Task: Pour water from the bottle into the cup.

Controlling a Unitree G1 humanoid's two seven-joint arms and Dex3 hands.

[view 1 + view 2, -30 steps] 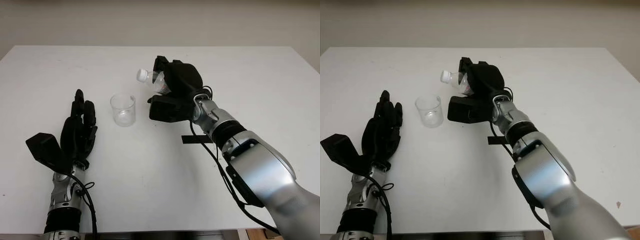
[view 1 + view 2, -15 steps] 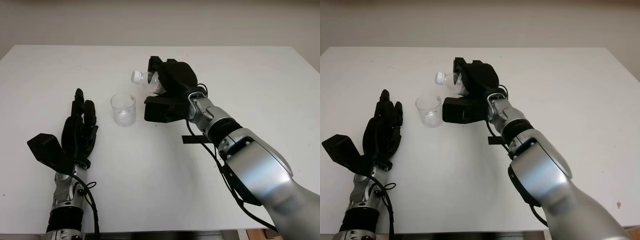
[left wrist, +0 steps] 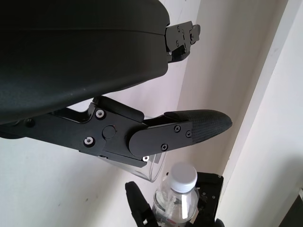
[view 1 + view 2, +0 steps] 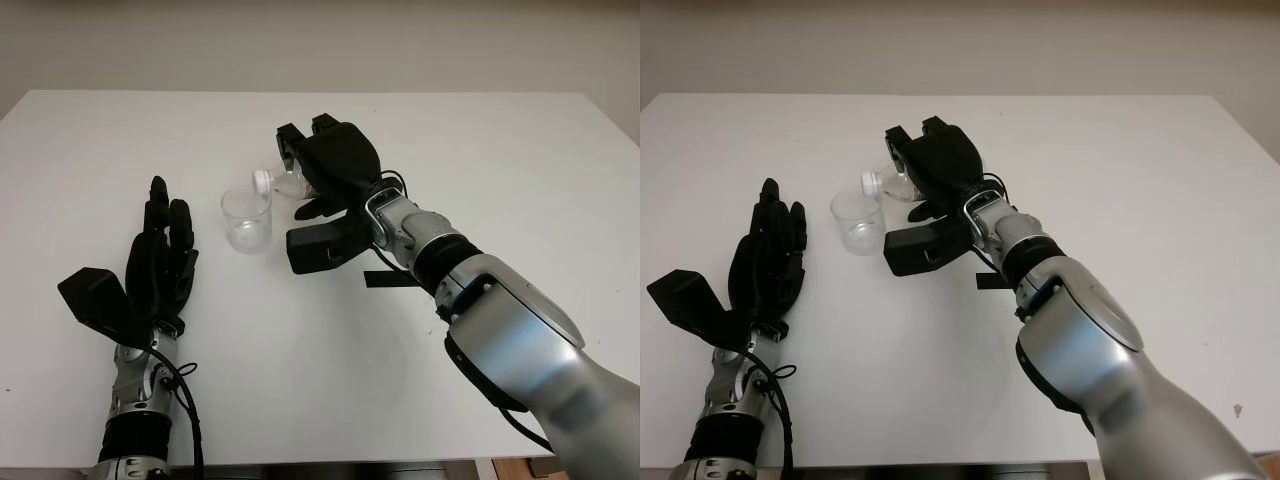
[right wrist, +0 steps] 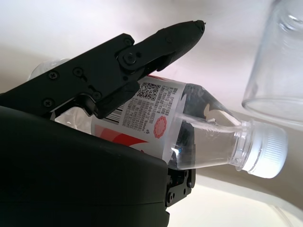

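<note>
The right hand (image 4: 335, 165), clenching the bottle (image 5: 189, 127), is tipping it further than a second ago, bringing its capped neck down over the cup (image 4: 246, 219) at the hand's nine o'clock. The left hand (image 4: 160, 265), open, is idling at seven o'clock on the white table (image 4: 500, 140), a pale wall behind.

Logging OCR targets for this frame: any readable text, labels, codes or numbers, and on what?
No words or numbers are legible anywhere.
Bottle label, in the right hand: QR code, barcode, small print and a red round seal, all too small to read.
Cup: no markings.
Left hand, open: no text.
</note>
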